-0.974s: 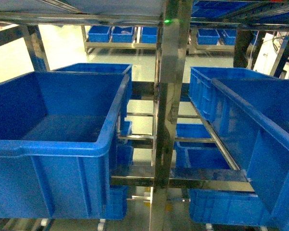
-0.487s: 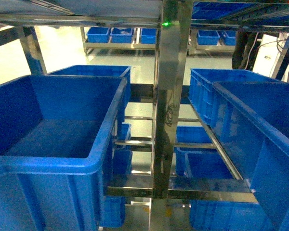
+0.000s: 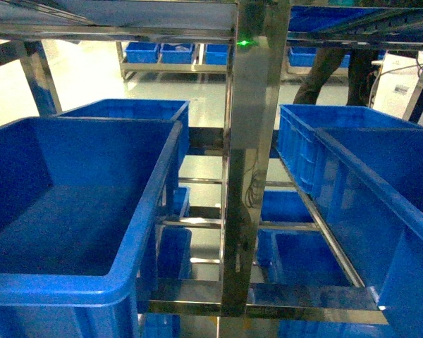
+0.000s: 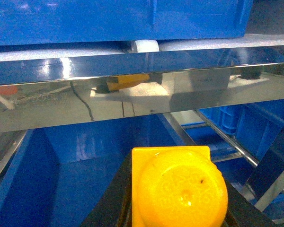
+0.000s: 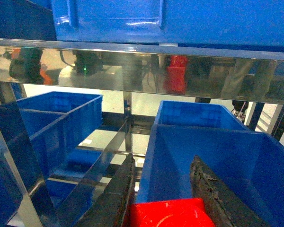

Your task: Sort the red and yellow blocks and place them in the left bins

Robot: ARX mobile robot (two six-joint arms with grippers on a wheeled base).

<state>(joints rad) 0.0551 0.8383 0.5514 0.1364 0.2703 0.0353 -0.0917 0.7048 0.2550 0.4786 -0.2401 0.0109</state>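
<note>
A yellow block [image 4: 180, 189] fills the bottom of the left wrist view, with my left gripper [image 4: 174, 163] shut on it between black fingers [image 4: 111, 198]. Beneath it lies a blue bin's inside [image 4: 75, 179]. In the right wrist view my right gripper [image 5: 163, 163] is shut on a red block [image 5: 168, 213], whose top shows between the two worn black fingers [image 5: 210, 189]. Ahead of it is a blue bin [image 5: 217, 146]. The head view shows the large left bin [image 3: 162, 183] with a second left bin [image 3: 127, 105] behind it. Neither gripper appears there.
A steel rack post [image 3: 250, 141] stands in the middle of the head view, with blue bins on the right [image 3: 352, 141] and lower ones [image 3: 296, 253]. A steel shelf rail [image 4: 132, 94] crosses close above each gripper. A person's legs [image 3: 331, 67] stand at the back.
The head view has moved forward and up, so the bins sit lower and larger in frame. A person's legs at the back right have moved apart.
</note>
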